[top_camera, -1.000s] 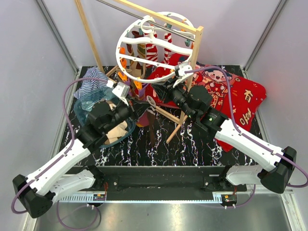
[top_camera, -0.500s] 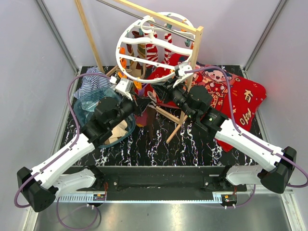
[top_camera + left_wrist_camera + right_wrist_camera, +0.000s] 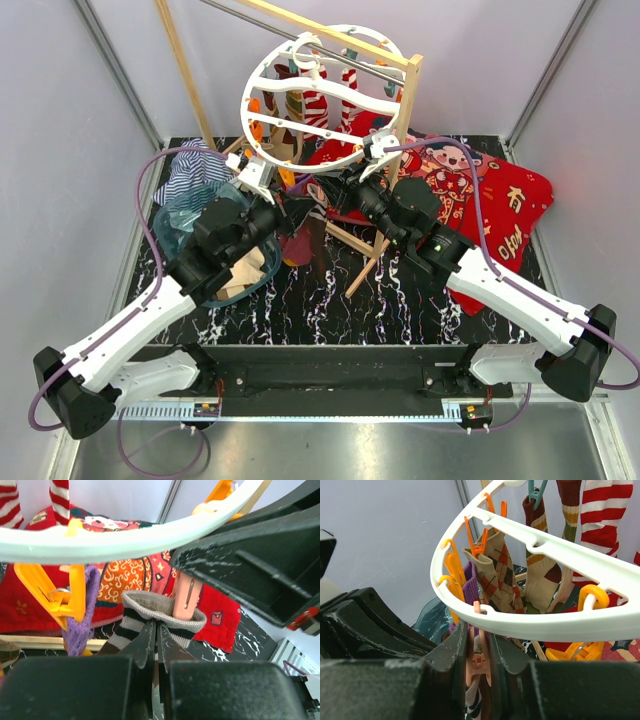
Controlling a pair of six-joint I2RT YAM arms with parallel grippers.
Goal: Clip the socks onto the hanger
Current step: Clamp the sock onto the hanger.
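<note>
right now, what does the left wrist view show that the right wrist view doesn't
Only the left wrist view: the left gripper shut on the grey cuff of a striped sock, with the peach clip reaching into the cuff's opening.
Only the right wrist view: argyle socks already clipped up, a teal clip, and the right gripper closed on the peach clip.
Both: the white hanger ring, its orange clips, a hanging purple sock and red-white striped socks.

The hanger (image 3: pixel 560 547) is white, clips (image 3: pixel 70 597) orange, argyle sock (image 3: pixel 502 562) brown-orange, striped sock (image 3: pixel 131 625) grey-black.
</note>
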